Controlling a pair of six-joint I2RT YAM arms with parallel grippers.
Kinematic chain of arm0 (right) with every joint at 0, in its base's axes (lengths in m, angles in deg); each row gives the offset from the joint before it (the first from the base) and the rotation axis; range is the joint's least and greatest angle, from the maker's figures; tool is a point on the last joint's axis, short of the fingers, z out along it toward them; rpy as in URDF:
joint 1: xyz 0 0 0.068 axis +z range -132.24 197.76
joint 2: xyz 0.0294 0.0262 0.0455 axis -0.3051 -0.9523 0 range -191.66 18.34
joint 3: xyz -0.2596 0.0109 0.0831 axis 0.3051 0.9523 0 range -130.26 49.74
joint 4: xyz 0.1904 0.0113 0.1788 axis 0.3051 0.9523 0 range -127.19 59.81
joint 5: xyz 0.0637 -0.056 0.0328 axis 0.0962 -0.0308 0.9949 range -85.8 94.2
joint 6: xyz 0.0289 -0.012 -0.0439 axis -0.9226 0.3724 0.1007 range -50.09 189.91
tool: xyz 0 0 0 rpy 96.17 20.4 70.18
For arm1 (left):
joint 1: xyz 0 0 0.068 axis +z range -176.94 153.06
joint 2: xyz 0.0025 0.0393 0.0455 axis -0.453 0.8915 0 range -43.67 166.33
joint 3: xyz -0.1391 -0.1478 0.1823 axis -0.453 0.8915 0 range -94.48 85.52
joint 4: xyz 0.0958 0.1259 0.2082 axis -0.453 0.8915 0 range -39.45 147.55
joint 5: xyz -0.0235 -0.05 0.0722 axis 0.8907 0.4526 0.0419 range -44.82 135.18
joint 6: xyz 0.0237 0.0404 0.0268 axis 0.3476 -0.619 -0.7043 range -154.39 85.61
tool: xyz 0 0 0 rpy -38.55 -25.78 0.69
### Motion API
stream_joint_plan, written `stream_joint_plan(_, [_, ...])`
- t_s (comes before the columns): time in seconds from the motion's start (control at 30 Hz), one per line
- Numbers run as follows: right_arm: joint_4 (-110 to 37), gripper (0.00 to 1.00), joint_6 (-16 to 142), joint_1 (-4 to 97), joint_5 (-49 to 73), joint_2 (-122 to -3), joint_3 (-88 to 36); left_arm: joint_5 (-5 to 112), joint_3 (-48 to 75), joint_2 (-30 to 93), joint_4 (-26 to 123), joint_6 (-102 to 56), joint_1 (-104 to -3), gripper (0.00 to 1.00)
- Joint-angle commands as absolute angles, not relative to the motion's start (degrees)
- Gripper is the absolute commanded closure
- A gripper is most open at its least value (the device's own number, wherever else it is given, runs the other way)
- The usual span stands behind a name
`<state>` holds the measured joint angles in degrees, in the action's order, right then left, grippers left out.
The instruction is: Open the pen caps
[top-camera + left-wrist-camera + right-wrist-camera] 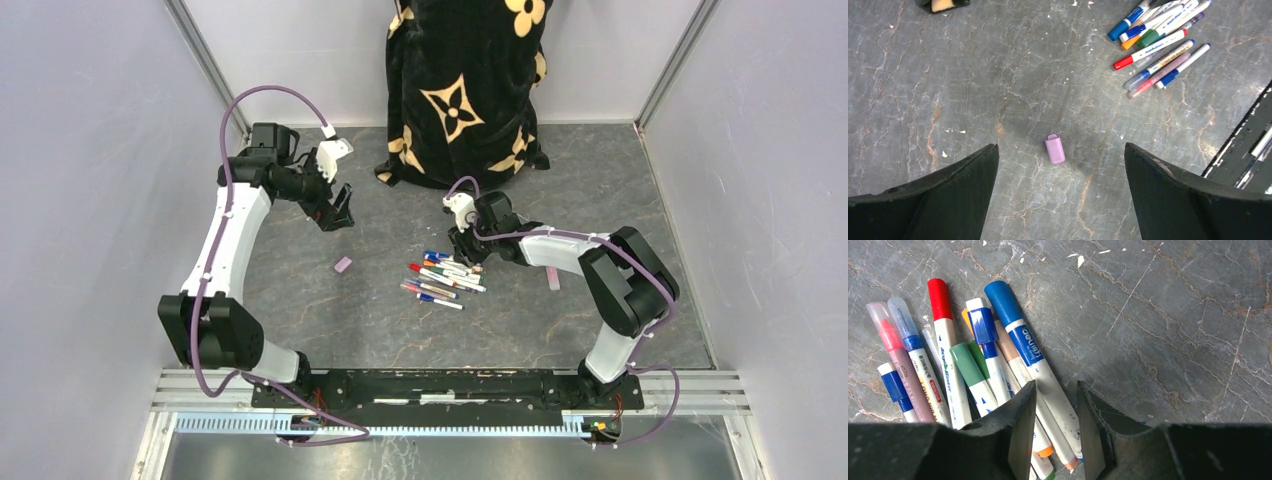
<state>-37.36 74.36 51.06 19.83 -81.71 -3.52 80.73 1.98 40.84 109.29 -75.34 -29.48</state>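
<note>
A lone pink pen cap lies on the grey table, left of the pile. My left gripper hangs above it, wide open and holding nothing, and shows from above. The pens lie in a heap mid-table, with blue, red, green and orange caps on. My right gripper is down in the heap, its jaws partly open on either side of the white barrel of a blue-capped pen. A gap shows beside the barrel. Next to it lie a red cap and a green cap.
A black cloth with gold flowers stands at the back of the table. A small pink piece lies just on the near side of the right forearm. Grey walls close in on both sides. The black mounting rail runs along the near edge.
</note>
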Motion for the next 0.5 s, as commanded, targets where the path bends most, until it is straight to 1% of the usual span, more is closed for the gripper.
stream_joint_plan(0.0, [-39.71, 0.6, 75.81, 51.24, 20.22, -82.37, -4.04, 83.65, 0.04, 38.07, 112.59, -75.88, -29.32, 0.0])
stream_joint_plan(0.07, [-40.36, 0.61, 76.06, 51.24, 19.42, -82.57, -3.22, 83.66, -0.56, 38.07, 113.82, -76.85, -29.31, 0.0])
stream_joint_plan(0.17, [-41.05, 0.67, 76.15, 51.29, 18.29, -83.05, -2.74, 84.26, -1.42, 38.2, 116.03, -78.72, -29.34, 0.0])
stream_joint_plan(0.33, [-41.67, 0.83, 76.02, 51.3, 17.32, -83.81, -3.11, 84.51, -5.08, 39.65, 121.1, -82.39, -29.34, 0.0])
stream_joint_plan(0.47, [-41.95, 0.87, 75.92, 51.3, 16.93, -84.08, -3.31, 85.97, -5.08, 39.63, 121.86, -83.24, -29.37, 0.0])
